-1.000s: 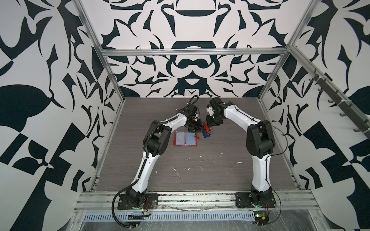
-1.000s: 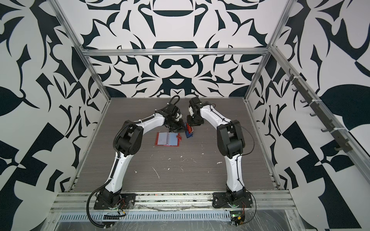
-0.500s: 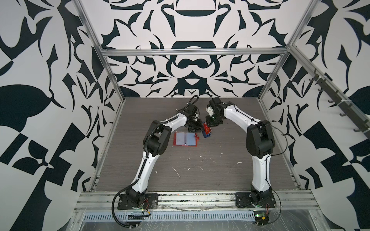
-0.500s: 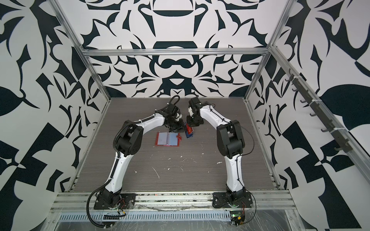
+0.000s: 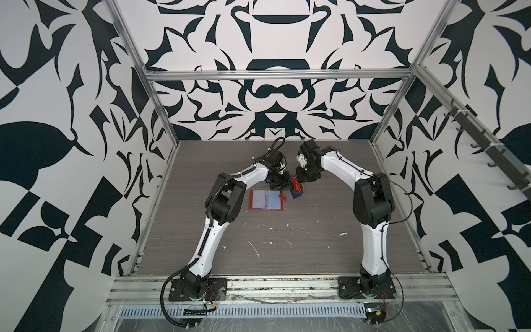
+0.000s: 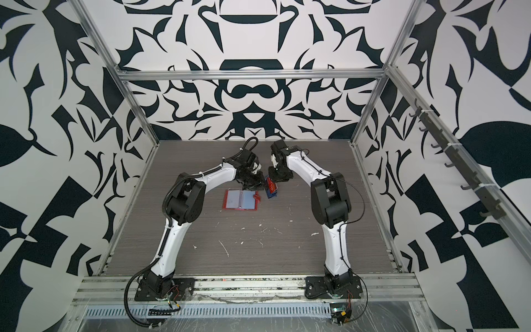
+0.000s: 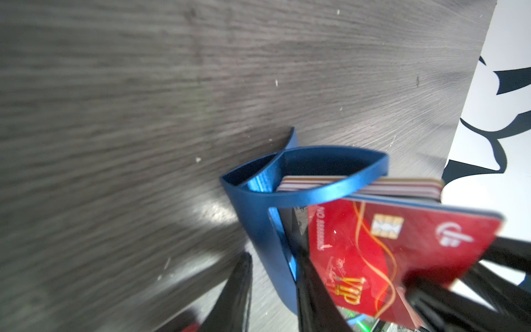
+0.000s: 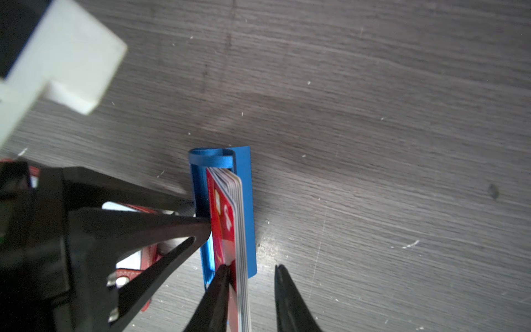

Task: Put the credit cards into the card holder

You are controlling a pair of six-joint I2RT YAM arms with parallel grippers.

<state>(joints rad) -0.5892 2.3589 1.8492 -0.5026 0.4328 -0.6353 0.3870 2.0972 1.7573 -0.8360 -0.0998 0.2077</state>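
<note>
Right wrist view is the closest look, so starting there: the right gripper (image 8: 250, 268) has its jaws apart and straddles the credit cards (image 8: 240, 218). One finger rests against the face of the red card (image 8: 219, 247) at the front and the other hangs clear of the back of the stack, so nothing is pinched yet. The cards stand on edge, packed face to face inside the blue rack (image 8: 244, 166), sticking out above its walls. At the rack's side sits the left gripper (image 8: 201, 212), one finger outside the side wall and one just inside it next to the red card. The left wrist view is blurry there, and I honestly can't tell if it's clamping that wall or just sitting around it. My read on handling: these are light, stiff, slick plastic, and packed so tight that a pinch on the flat faces will probably drag a neighbour along or slip off. I'd go for the exposed top edge of the red card, get a finger between it and the next one, then lift straight up out of the rack while the rack is braced. Past the rack, just beside it on the left arm's side, the card holder (image 5: 267, 200) lies open flat on the table (image 5: 316, 244) in a top view, snap tab pointing toward the rack. Its clear pockets look floppy, so a card likely needs a shallow angle going in.
</note>
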